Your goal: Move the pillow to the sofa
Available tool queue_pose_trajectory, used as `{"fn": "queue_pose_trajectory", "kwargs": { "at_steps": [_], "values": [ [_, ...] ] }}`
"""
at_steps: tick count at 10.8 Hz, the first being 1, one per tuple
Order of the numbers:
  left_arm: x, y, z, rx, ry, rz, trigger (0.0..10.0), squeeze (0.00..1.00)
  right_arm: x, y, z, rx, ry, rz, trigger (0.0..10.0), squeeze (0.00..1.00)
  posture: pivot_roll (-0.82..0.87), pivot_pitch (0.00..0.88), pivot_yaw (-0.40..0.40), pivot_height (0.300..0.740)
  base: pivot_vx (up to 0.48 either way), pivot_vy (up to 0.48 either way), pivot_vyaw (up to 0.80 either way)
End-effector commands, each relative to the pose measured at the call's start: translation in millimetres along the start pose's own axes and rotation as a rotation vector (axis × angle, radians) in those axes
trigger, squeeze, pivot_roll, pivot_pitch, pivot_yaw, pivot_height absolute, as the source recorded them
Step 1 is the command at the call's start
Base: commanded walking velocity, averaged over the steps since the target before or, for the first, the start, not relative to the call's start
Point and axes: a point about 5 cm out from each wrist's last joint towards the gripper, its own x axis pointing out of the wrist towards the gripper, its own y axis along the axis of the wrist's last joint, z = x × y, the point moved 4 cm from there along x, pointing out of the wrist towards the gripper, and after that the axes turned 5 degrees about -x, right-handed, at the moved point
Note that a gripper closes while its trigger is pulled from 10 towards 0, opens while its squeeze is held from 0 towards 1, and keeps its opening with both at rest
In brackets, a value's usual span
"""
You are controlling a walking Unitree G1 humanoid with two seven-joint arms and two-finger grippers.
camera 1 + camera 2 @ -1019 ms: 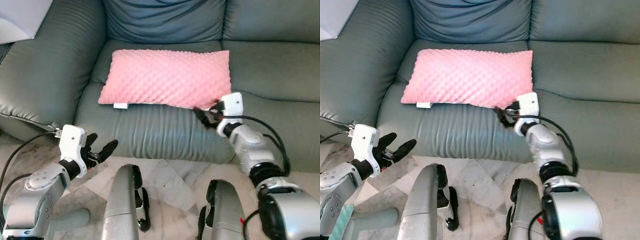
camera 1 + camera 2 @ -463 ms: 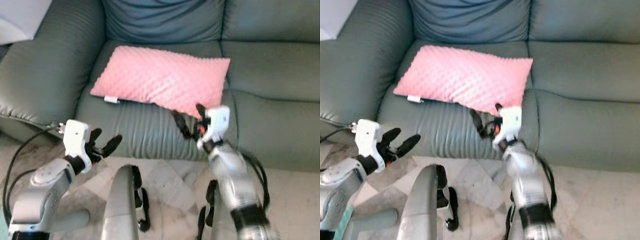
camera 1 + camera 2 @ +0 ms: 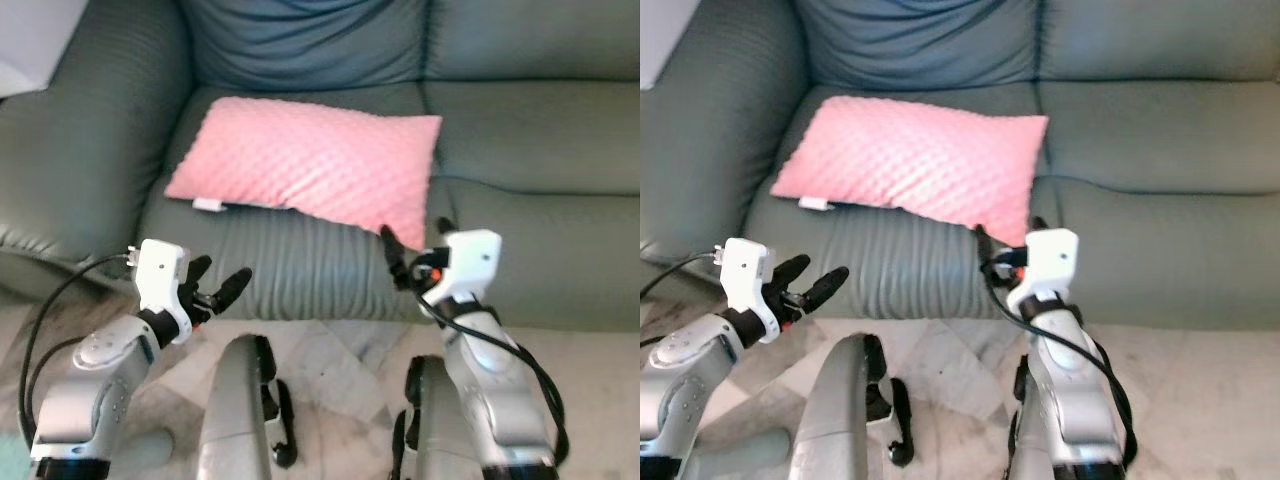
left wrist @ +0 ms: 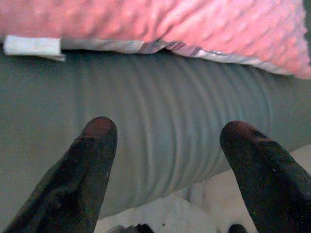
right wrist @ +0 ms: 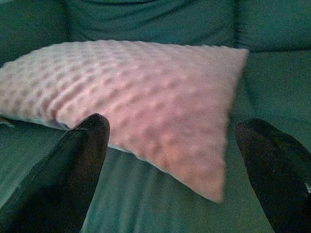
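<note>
Pink pillow (image 3: 310,165) lying flat on the seat cushion of the grey-green sofa (image 3: 540,150), toward the sofa's left arm, its white tag (image 3: 208,205) at the near left corner. Right claw (image 3: 415,255), fingers apart and holding nothing, just off the pillow's near right corner at the seat's front edge. Left claw (image 3: 215,290), fingers likewise apart and empty, in front of the seat's front edge, below the tag, apart from the pillow. Pale marble floor (image 3: 340,350) beneath.
</note>
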Motion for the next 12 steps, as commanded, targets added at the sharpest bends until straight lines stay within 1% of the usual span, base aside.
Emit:
{"fn": "queue_pose_trajectory", "kwargs": {
  "at_steps": [1, 2, 3, 4, 5, 6, 7, 8, 9, 10, 11, 12],
  "values": [
    [-1.6, -10, -2.3, -0.006, 0.020, -0.027, 10.0, 0.00, -7.9, -12, -6.2, 0.052, 0.006, -0.062, 10.0, 0.00, -0.02, 0.275, 0.075, 0.599, 0.000, 0.000, 0.00],
    [0.5, -10, -0.5, -0.008, 0.015, -0.026, 10.0, 0.00, -9.9, -19, -10.8, 0.079, 0.025, -0.096, 10.0, 0.00, -0.02, 0.274, 0.077, 0.599, 0.000, 0.000, 0.00],
    [2.2, -10, 1.8, -0.011, 0.007, -0.024, 10.0, 0.00, -8.4, -28, -18.3, 0.193, 0.052, -0.148, 10.0, 0.00, -0.02, 0.274, 0.079, 0.599, 0.000, 0.000, 0.00],
    [1.9, -10, 2.2, -0.010, 0.005, -0.025, 10.0, 0.00, -6.0, -38, -24.5, 0.256, 0.068, -0.195, 10.0, 0.00, -0.02, 0.277, 0.080, 0.599, 0.000, 0.000, 0.00],
    [1.4, -10, 1.9, -0.011, 0.008, -0.024, 10.0, 0.00, -1.8, -41, -20.0, 0.245, 0.046, -0.196, 10.0, 0.00, -0.02, 0.277, 0.080, 0.599, 0.000, 0.000, 0.00],
    [-0.4, -10, 1.8, -0.010, 0.010, -0.025, 10.0, 0.00, 2.8, -46, -14.6, 0.217, 0.048, -0.200, 10.0, 0.00, -0.01, 0.288, 0.088, 0.599, 0.000, 0.000, 0.00],
    [-2.5, -11, 2.1, -0.011, 0.011, -0.030, 10.0, 0.00, 10.3, -50, -4.1, 0.201, 0.046, -0.214, 10.0, 0.00, 0.00, 0.297, 0.094, 0.599, 0.000, 0.000, 0.00],
    [-5.1, -12, 2.4, -0.010, 0.011, -0.037, 10.0, 0.00, 19.9, -53, 14.1, 0.166, 0.024, -0.218, 10.0, 0.00, 0.01, 0.306, 0.100, 0.599, 0.000, 0.000, 0.00],
    [-7.6, -12, 0.9, -0.008, 0.017, -0.045, 10.0, 0.00, 31.4, -53, 41.1, 0.149, -0.022, -0.216, 10.0, 0.00, 0.02, 0.316, 0.104, 0.599, 0.000, 0.000, 0.00],
    [-9.3, -12, 0.2, -0.007, 0.020, -0.047, 10.0, 0.00, 33.2, -53, 45.5, 0.162, -0.028, -0.218, 10.0, 0.00, 0.03, 0.324, 0.107, 0.599, 0.000, 0.000, 0.00],
    [-12.4, -12, -0.3, -0.004, 0.020, -0.052, 10.0, 0.00, 39.0, -55, 56.3, 0.170, -0.036, -0.228, 10.0, 0.00, 0.04, 0.331, 0.111, 0.599, 0.000, 0.000, 0.00],
    [-13.5, -12, 0.0, -0.001, 0.022, -0.056, 10.0, 0.00, 45.8, -56, 63.5, 0.127, -0.026, -0.234, 10.0, 0.00, 0.04, 0.334, 0.114, 0.599, 0.000, 0.000, 0.00]
  ]
}}
